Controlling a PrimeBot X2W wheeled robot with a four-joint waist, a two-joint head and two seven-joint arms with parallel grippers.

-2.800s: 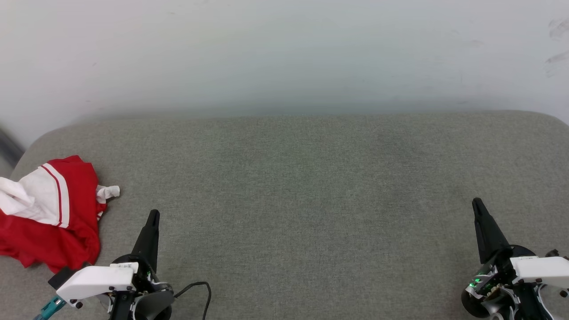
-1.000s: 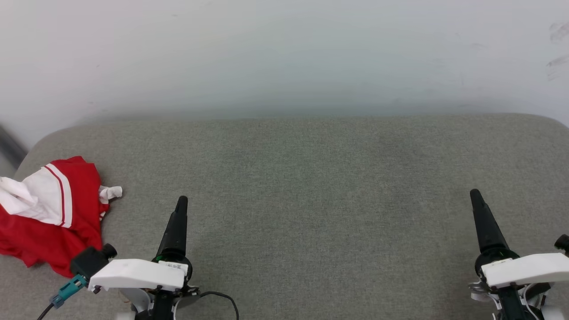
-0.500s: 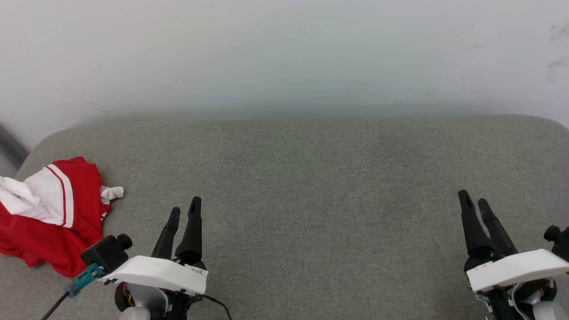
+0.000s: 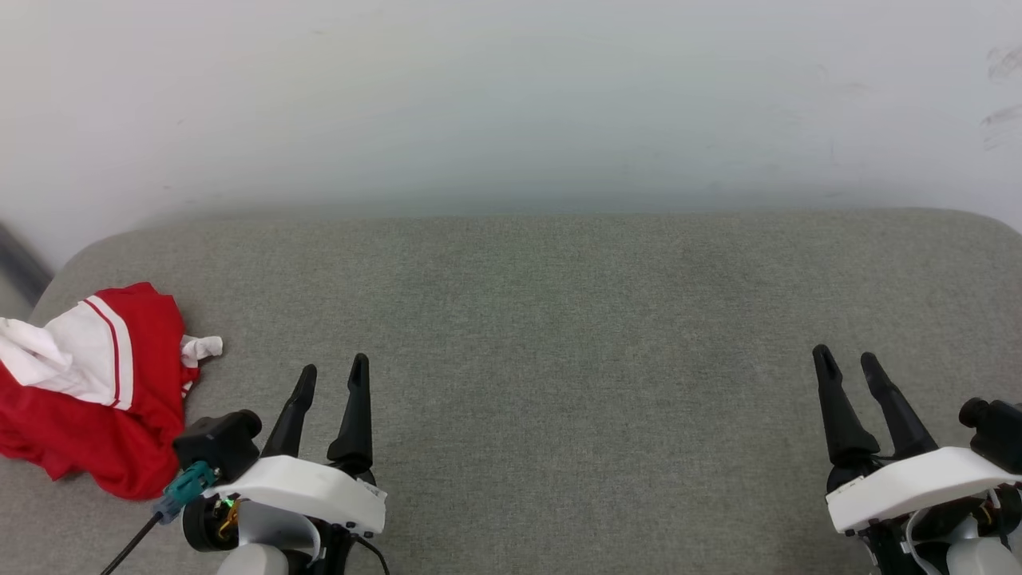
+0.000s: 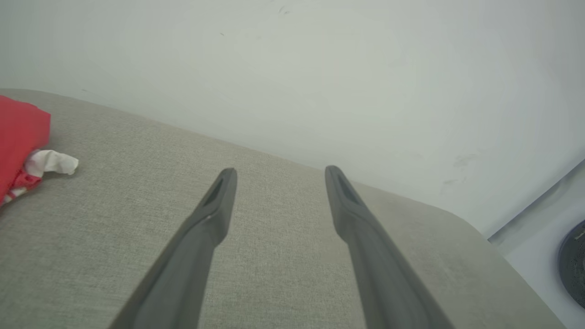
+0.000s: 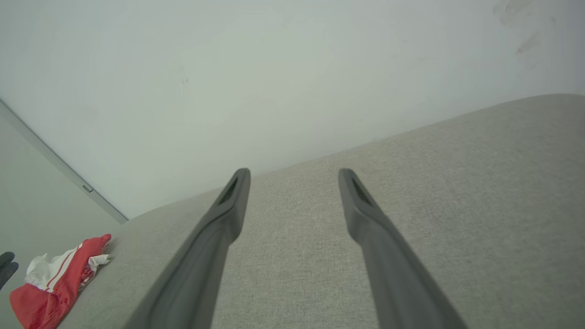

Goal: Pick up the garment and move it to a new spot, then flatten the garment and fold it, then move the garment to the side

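The garment [image 4: 88,391] lies crumpled at the far left of the grey cushioned surface [image 4: 559,319], bright red with a white panel and a red-and-white stripe; its numerals are hidden. Its edge shows in the left wrist view [image 5: 20,141] and small in the right wrist view [image 6: 55,278]. My left gripper [image 4: 334,369] is open just right of the garment, apart from it, nothing between its fingers. My right gripper [image 4: 845,359] is open at the lower right, far from the garment.
A pale wall [image 4: 511,96] rises right behind the cushioned surface. The surface's rounded left corner [image 4: 72,255] lies just beyond the garment. A dark round object [image 5: 573,260] sits on the floor past the surface's right end in the left wrist view.
Both grippers have turned at the wrist and gone from shut to open. The left gripper shifted right, away from the garment. The garment has not moved.
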